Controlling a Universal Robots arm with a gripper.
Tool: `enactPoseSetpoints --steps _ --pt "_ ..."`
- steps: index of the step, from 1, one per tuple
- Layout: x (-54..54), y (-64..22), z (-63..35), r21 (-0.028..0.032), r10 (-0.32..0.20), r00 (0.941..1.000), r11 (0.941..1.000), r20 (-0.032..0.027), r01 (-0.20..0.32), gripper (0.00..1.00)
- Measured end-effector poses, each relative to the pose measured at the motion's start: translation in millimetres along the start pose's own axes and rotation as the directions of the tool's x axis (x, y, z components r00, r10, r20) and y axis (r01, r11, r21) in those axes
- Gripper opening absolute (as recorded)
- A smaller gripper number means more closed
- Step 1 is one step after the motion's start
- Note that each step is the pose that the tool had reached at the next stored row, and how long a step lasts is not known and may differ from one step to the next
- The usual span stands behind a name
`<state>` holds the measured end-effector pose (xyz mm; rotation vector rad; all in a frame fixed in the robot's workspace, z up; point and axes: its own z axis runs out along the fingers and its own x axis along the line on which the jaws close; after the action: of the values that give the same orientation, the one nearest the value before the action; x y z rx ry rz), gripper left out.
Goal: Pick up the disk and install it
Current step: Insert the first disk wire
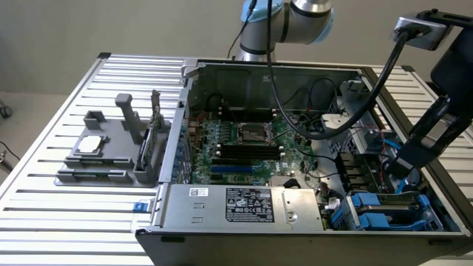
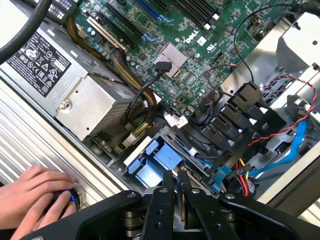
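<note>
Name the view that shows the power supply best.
The exterior view: the power supply lies whole inside the case, its label facing the camera. The wrist view shows part of it, with a black cable crossing the label's corner.

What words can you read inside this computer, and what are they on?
"DELL", faint, sideways: on the green circuit board.
Black label on the silver box: warning signs show, but the print is too small to read.
Nothing else is readable.
</note>
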<state>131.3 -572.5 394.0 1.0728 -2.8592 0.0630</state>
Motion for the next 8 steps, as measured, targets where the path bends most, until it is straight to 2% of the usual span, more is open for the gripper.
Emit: enactPoseSetpoints --steps 3,8 --pt "0.0 0.1 0.0 -0.0012 0.01 1.0 1.0 0.0001 -0.01 0.18" --pt "0.0 0.0 0.0 -0.01 0.073 0.9973 0.9973 0.0017 -0.073 0.18"
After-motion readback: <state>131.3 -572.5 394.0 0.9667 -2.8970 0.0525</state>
